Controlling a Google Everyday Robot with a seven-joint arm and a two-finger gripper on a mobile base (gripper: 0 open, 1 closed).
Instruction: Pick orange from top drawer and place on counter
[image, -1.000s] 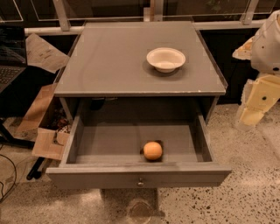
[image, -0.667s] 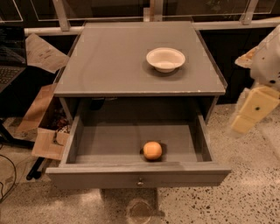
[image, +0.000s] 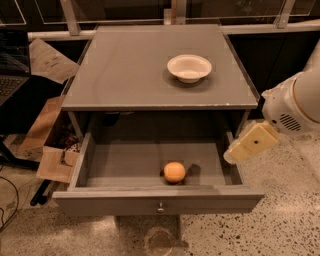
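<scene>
The orange (image: 174, 172) lies inside the open top drawer (image: 125, 165), near its front wall and a little right of centre. The drawer is pulled fully out; its grey front panel carries a small metal knob (image: 160, 206). The counter (image: 135, 70) is the grey cabinet top above it. My gripper (image: 248, 144), cream-coloured on a white arm, hangs over the drawer's right side wall, to the right of the orange and above it. It holds nothing that shows.
A shallow white bowl (image: 189, 67) sits on the counter right of centre, about midway front to back. Cardboard pieces (image: 47, 150) and cables lie on the floor left of the cabinet. A laptop (image: 10, 85) is at the far left. A rail runs behind.
My gripper has moved left and down, from beside the cabinet's right side to over the drawer's right wall. The orange, bowl and drawer have not moved.
</scene>
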